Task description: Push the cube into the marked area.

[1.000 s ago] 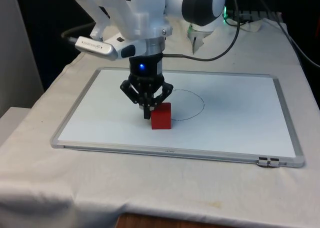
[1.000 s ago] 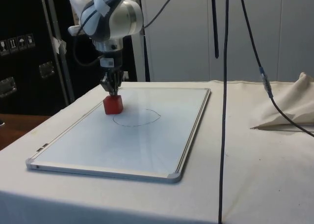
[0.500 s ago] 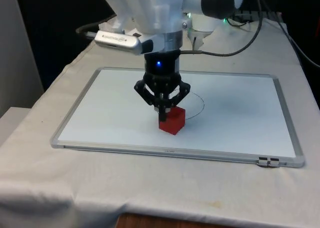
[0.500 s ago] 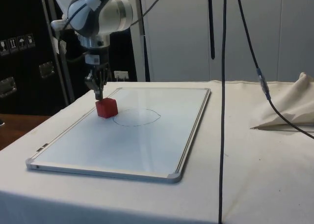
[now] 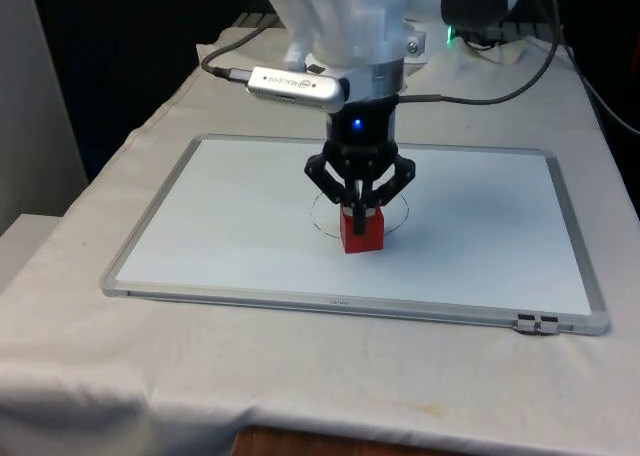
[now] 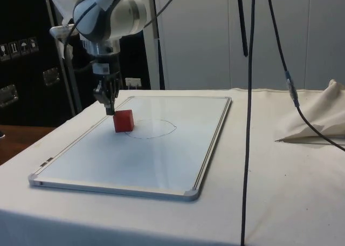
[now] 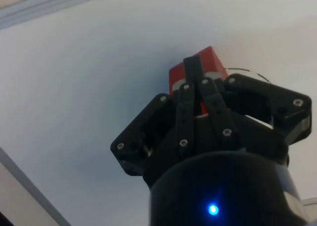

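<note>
The red cube point(image 5: 361, 231) sits on the whiteboard point(image 5: 200, 216), on the near rim of the drawn oval point(image 5: 400, 211) — roughly at the oval's 6 o'clock in the front view, its base overlapping the pen line. In the side view the cube point(image 6: 123, 120) stands at the oval's point(image 6: 156, 131) 9 o'clock end, touching the line there.

The gripper point(image 5: 358, 208) hangs straight down over the cube, its fingers pressed together into a single tip that meets the cube's upper near edge. From the side the gripper point(image 6: 110, 109) stands at the cube's 10 o'clock, tip against the upper corner. The wrist view shows the fingers point(image 7: 195, 72) closed flat on each other and lying against the red cube point(image 7: 213, 62) — nothing pinched between them.

The whiteboard lies flat on the white cloth point(image 5: 90, 306), and a black cable point(image 6: 248, 111) hangs in front of the side view.
</note>
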`<move>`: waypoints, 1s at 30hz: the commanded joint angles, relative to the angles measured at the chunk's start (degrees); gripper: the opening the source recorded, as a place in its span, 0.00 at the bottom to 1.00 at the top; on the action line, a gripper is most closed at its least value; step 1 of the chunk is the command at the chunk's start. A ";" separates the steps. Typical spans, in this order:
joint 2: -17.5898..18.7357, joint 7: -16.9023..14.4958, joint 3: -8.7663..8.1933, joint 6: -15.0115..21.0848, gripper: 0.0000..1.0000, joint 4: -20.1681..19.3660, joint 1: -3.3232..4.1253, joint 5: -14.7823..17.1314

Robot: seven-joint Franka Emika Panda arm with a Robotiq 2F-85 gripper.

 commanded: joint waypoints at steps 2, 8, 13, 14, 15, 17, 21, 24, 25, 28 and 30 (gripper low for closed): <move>-0.29 0.00 0.06 -0.06 0.00 -0.57 0.11 -0.29; -1.43 0.06 0.17 -0.69 0.00 -3.50 0.52 -2.35; -1.32 0.46 0.06 -1.09 0.00 -4.07 0.46 -3.61; -1.20 0.57 0.00 -1.20 0.00 -4.13 0.40 -3.90; -1.15 0.69 0.00 -1.32 0.00 -4.18 0.34 -4.30; -1.15 1.20 -0.06 -1.49 0.00 -4.24 0.17 -5.50; -1.26 1.26 0.29 -1.15 0.00 -4.24 -0.23 -6.07; -1.38 2.52 -0.46 -1.89 0.00 -4.07 -0.11 -8.08; -1.38 2.69 -0.57 -1.95 0.00 -4.01 -0.11 -8.37; -1.49 3.21 -0.97 -2.23 0.00 -3.95 -0.17 -9.28; -1.66 3.44 -1.15 -2.58 0.00 -4.01 -0.23 -9.80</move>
